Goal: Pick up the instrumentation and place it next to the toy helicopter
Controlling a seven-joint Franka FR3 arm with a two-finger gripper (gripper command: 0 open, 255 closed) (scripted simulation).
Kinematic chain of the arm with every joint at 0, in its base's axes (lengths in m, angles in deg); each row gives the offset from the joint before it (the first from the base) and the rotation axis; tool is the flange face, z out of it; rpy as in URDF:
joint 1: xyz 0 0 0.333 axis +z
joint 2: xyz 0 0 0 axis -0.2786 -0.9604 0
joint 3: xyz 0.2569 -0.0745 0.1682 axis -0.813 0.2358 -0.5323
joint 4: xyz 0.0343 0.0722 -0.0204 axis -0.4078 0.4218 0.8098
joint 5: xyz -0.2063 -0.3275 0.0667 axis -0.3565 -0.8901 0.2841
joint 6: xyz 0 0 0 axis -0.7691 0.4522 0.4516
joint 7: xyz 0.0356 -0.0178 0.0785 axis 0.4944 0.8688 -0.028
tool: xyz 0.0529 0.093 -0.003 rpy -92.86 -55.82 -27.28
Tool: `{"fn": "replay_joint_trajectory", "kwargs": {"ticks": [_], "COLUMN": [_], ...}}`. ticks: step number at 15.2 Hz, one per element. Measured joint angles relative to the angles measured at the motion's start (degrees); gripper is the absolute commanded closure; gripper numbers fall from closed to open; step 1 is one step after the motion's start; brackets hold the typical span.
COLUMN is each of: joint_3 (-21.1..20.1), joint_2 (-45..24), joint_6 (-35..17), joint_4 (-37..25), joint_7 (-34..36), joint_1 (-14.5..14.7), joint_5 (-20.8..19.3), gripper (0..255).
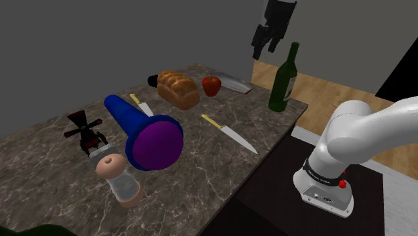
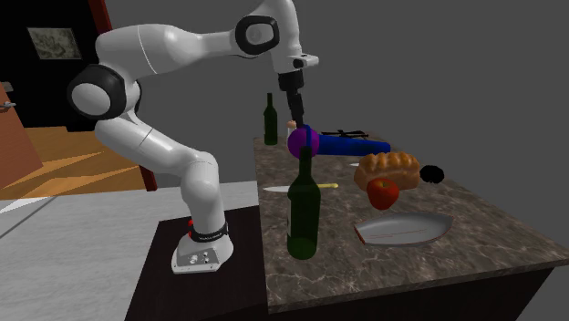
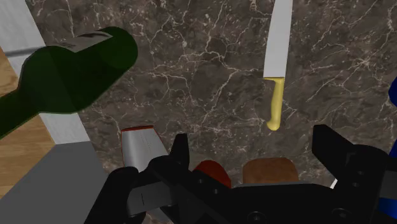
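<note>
Toy helicopter (image 1: 84, 131): dark red & black, far left in the shoulder view. The horn (image 1: 142, 129) must go next to it. Risk: tight spot, so a big thing put down there could bump it.
Small bottle (image 1: 119, 175): clear w/ a tan top, stands just beside the helicopter & near the horn's wide end. Risk: it's upright, may tip if poked.
Horn: the thing to pick up. Blue tube, purple wide end. Lies on the stone counter (image 1: 40, 167), btw the helicopter & the long knife (image 1: 229, 132). Nothing holds it.
Horn risk: round all over, so it may roll or slip from the fingers (image 3: 180, 156). Wide end looks too fat to pinch; thin blue part looks easier.
Short knife (image 1: 142, 106): yellow handle, right by the blue tube; can't tell if they touch. Risk: fingers could hit it.
Bread (image 1: 179, 88), apple (image 1: 212, 85), cleaver (image 1: 231, 83): at the back, apart from the horn.
Claw (image 1: 264, 48): high up, well apart from the horn, fingers spread w/ nothing in them.
Wine bottle (image 1: 284, 77): green, stands up near the claw, lower down. Risk: tall & tippy, the arm could knock it on the way.
Horn points: long way runs from the shoulder view's upper left to its lower right. Thin end upper left, purple end lower right.
</note>
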Motion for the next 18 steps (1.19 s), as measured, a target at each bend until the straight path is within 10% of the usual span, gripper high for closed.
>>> {"fn": "replay_joint_trajectory", "kwargs": {"ticks": [18], "joint_3": [-4.4], "joint_2": [-20.2], "joint_6": [-24.7], "joint_4": [10.7], "joint_7": [6.6], "joint_1": [2.3], "joint_5": [4.9], "gripper": [0]}}
